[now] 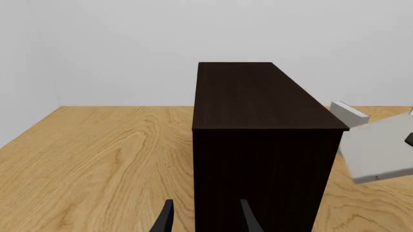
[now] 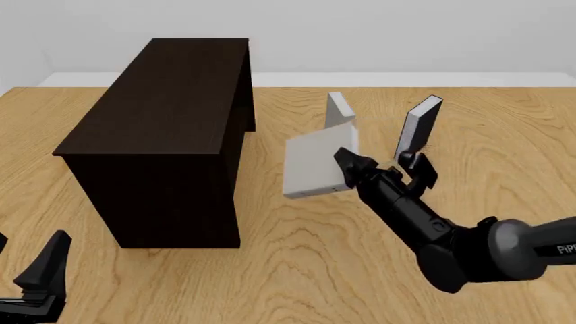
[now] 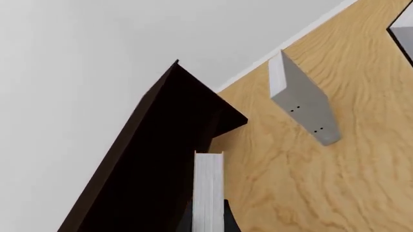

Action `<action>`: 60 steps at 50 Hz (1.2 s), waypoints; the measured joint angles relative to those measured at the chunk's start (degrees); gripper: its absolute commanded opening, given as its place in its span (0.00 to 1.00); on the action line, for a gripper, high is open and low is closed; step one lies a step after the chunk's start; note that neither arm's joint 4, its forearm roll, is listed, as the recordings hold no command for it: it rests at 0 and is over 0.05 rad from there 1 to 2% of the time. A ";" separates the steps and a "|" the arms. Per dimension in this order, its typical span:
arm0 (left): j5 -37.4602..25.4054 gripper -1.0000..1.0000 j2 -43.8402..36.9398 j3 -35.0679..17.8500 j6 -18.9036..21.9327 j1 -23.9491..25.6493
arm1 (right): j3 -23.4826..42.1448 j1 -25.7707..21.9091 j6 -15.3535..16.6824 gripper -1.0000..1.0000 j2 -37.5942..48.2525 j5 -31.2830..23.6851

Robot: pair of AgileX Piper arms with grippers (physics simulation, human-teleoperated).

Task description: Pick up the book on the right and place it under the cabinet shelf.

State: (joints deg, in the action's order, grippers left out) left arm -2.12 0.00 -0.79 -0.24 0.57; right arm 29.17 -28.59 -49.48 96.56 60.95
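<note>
Overall, a bare room with plain pale grey-white walls holds a wooden table (image 2: 297, 270) of light, honey-coloured grain that fills most of the front view; a thin white strip runs where its far edge meets the wall.

Largest on the table is the cabinet (image 2: 162, 128), a tall, boxy, very dark brown block standing on the left half, its flat top reaching toward the far wall and its open side facing right.

Next in size is the right arm, black and grey, coming in from the lower right. The right gripper (image 2: 347, 165) is clamped on the book (image 2: 315, 165), a thin, squarish, light grey book with a white page edge. The book is held above the table, just right of the cabinet's open side and apart from it. In the right wrist view its page edge stands upright between the two fingers (image 3: 229, 220).

Behind the held book, a second grey book (image 2: 339, 111) stands upright on the table, with tiny dark dots on its cover. To its right a third book (image 2: 419, 125) stands upright, pale-faced with a dark cover.

Smallest, the left gripper (image 1: 205, 220) hangs low at the near left, before the cabinet's end wall. Its dark fingers are spread apart, with nothing between them.
</note>
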 measured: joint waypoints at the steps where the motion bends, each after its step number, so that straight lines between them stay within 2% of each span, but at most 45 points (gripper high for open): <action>1: 0.00 1.00 0.00 0.00 0.00 0.00 | 0.23 -0.10 -0.33 0.00 0.54 0.42; 13: -0.01 1.00 0.00 -0.01 0.00 0.00 | 3.63 -0.82 -3.32 0.00 6.16 3.25; 32: -0.02 1.00 0.00 -0.02 0.00 0.00 | 10.08 -1.17 -6.98 0.00 14.54 4.28; 60: -0.02 1.00 0.00 -0.02 0.00 0.00 | 19.94 -0.63 -10.38 0.00 28.23 5.42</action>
State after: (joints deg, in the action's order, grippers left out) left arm -2.14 0.00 -0.81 -0.23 0.57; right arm 49.11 -29.23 -59.86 124.80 66.38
